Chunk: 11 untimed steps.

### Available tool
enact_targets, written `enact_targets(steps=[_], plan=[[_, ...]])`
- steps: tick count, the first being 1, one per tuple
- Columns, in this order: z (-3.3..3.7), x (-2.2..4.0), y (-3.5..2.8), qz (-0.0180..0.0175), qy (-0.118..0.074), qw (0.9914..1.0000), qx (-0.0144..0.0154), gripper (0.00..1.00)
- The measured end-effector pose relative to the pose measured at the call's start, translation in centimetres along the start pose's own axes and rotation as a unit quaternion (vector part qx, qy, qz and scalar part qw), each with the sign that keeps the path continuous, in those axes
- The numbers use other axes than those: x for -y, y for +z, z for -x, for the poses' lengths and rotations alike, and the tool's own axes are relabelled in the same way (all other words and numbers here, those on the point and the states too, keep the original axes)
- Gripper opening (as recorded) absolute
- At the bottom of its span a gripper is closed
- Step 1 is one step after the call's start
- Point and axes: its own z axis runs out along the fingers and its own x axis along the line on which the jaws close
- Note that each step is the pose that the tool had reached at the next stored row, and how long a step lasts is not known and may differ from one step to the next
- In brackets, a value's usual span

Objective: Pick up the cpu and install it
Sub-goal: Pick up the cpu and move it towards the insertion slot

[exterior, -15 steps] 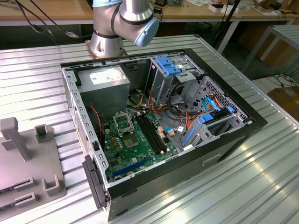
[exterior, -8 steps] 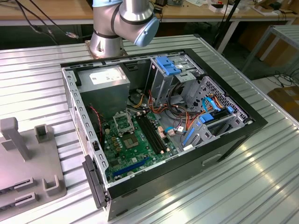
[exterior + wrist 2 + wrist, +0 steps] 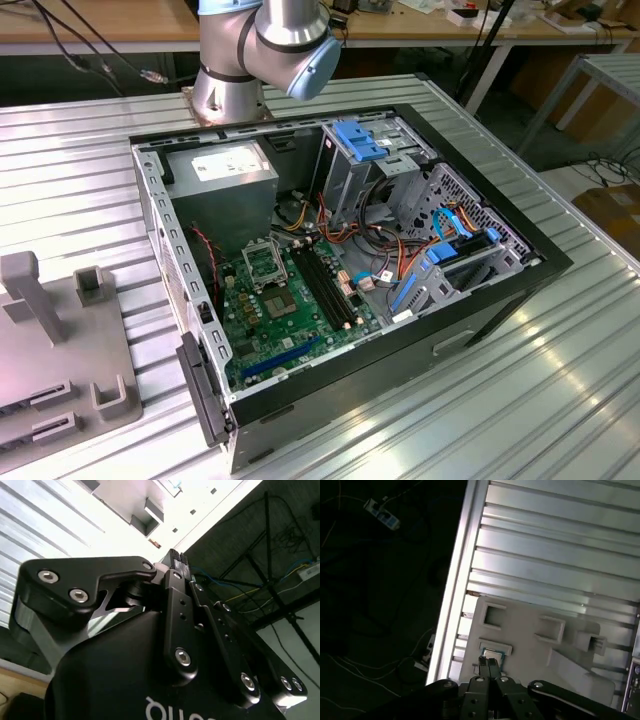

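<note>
Open black tower computer case [image 3: 350, 400] lying on its side on a ribbed aluminium table [image 3: 520, 400], seen in the exterior view. Inside the case:
- green motherboard [image 3: 265, 320] on the floor of the case
- square silver processor socket [image 3: 262, 262] on the board
- long black memory slots [image 3: 325, 285] just beside the socket
- grey power-supply box [image 3: 225, 185] in the corner nearest the arm base
- blue plastic drive brackets [image 3: 358, 140] over the metal bays
- loose bundle of orange, red and blue cables [image 3: 370, 235] between the bays and the board

Silver and pale-blue robot arm [image 3: 265, 40] mounted on the table behind the case.

Pale grey moulded parts tray [image 3: 60, 350] on the table, close beside the case on the exterior view's left.

In both wrist views, black two-finger gripper [image 3: 489, 664] [image 3: 176, 556] with fingertips pressed together and nothing pinched between them.

In the first wrist view, the same tray [image 3: 530, 650] below the gripper, with several rectangular recesses.

Small flat square cpu [image 3: 496, 651] lying in a shallow framed pocket of the tray, directly beyond the fingertips and partly hidden by them. No contact between fingertips and chip.
</note>
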Motion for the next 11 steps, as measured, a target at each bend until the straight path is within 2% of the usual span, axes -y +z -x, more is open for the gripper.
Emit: enact_targets(steps=[3, 6, 10, 11], plan=[[0.00, 0.00, 0.02, -0.0013, -0.028, 0.99959, -0.0016, 0.11], [0.00, 0.00, 0.03, -0.0029, -0.063, 0.99800, -0.0036, 0.11], [0.00, 0.00, 0.03, -0.0046, -0.099, 0.99508, -0.0054, 0.11], [0.00, 0.00, 0.03, -0.0053, -0.114, 0.99339, -0.0062, 0.11]])
